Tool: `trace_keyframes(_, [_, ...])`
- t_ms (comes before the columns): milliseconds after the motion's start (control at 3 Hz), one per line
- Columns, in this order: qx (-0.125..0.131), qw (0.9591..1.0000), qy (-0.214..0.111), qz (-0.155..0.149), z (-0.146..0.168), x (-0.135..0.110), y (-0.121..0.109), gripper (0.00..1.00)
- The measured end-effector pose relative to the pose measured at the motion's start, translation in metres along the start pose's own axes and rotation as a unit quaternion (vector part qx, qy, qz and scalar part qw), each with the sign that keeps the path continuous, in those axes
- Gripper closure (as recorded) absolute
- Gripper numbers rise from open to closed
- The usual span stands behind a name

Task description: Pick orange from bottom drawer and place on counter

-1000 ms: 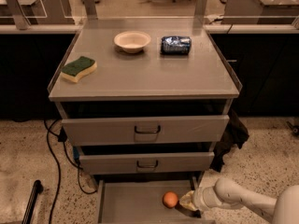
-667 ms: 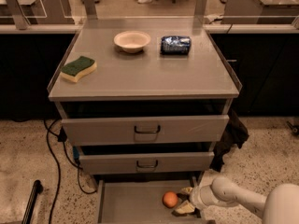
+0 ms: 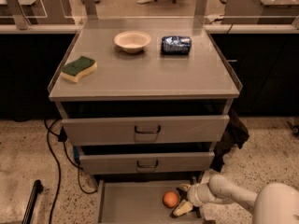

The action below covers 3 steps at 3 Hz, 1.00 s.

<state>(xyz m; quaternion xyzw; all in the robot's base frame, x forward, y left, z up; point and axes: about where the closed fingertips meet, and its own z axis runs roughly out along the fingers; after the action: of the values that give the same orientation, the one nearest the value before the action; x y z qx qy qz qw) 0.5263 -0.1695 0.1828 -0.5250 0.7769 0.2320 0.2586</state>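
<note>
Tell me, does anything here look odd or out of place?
Only the orange: it sits alone in the open bottom drawer, an unusual spot for fruit. The gripper is right beside it, open. Nothing looks spilled or broken.

Front of bottom drawer (image 3: 131,205) + arm (image 3: 233,198) beyond btm edge; gripper (image 3: 182,199) in it, just beside orange (image 3: 170,199).

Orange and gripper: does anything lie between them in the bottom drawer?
Nothing. In the camera view the gripper, fingers open, sits right beside the orange in the bottom drawer, with no object between them.
</note>
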Motion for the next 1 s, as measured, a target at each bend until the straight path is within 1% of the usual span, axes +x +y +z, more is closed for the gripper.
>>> trace_keyframes(667, [-0.007, 0.9997, -0.019, -0.011, 0.025, -0.001, -0.01, 0.21])
trace_keyframes(1000, [-0.015, 0.9992, -0.032, -0.019, 0.038, 0.0, -0.011, 0.19])
